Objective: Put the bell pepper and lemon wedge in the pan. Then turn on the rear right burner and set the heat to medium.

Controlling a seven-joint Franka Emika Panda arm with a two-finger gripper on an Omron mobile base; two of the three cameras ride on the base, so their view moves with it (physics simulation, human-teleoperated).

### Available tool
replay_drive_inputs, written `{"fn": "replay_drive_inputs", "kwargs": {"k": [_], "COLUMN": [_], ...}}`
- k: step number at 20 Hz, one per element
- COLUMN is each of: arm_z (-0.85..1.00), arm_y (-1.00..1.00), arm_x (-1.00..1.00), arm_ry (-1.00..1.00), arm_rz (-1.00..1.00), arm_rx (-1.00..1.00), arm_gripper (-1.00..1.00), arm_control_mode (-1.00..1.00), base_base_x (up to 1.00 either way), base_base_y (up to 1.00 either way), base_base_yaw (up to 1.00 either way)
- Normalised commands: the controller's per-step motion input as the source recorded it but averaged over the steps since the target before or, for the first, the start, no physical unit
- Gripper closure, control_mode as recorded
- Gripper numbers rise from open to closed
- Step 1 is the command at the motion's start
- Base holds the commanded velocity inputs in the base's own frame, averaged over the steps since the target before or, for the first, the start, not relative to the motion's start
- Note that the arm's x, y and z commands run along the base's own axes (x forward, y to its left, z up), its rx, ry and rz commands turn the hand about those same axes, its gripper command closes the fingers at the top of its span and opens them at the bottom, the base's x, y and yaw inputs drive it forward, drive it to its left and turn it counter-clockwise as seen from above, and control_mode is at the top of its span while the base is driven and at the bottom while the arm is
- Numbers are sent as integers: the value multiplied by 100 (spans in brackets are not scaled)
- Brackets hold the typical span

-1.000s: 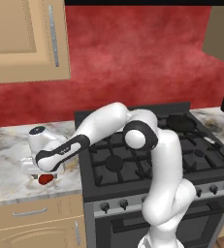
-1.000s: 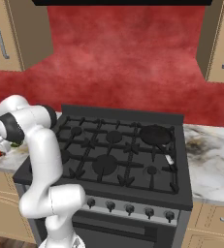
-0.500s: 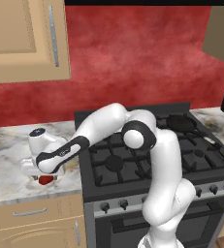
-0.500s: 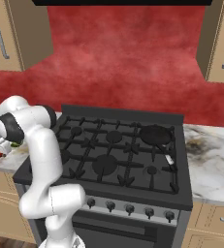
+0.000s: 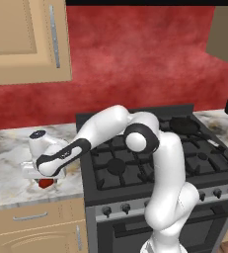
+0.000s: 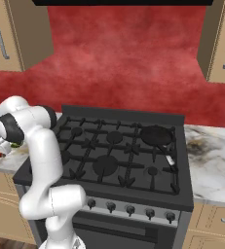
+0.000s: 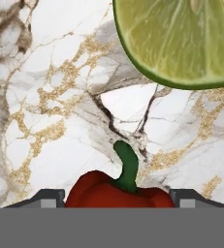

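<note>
Bell pepper (image 7: 118,191) sits on the marble counter (image 7: 60,121) left of the stove, directly between the two fingertips (image 7: 48,198) in the hand view; its green stem points up the frame. Gripper (image 5: 45,180) is low over the counter, straddling the pepper; whether the pads touch its sides, I cannot tell, so grip state is undetermined. From the left base view a patch of red shows just under the hand.

Lemon wedge (image 7: 181,41) lies on the same counter, near the pepper on its stem side, apart from it, cut face toward the camera.

Pan (image 6: 156,134) rests on the rear right burner of the stove (image 6: 119,160), handle toward the front, well apart from the gripper. Bare marble lies left of the pepper.
</note>
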Motion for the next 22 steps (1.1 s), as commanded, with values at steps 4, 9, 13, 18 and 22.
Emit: {"fn": "replay_drive_inputs", "kwargs": {"k": [4, 9, 13, 18, 22], "arm_z": [0, 0, 13, 54, 57], "arm_y": [0, -5, -40, -50, -63], "arm_x": [0, 0, -15, -48, -42], "arm_ry": [0, 0, -10, -13, -12], "arm_rz": [0, 0, 6, 10, 10], "arm_rx": [0, 0, 8, 13, 13], "arm_gripper": [100, 100, 100, 100, 100], "arm_control_mode": [-100, -100, -100, -100, -100], "base_base_x": [0, 0, 0, 0, 0], "base_base_y": [0, 0, 0, 0, 0], "base_base_yaw": [0, 0, 0, 0, 0]}}
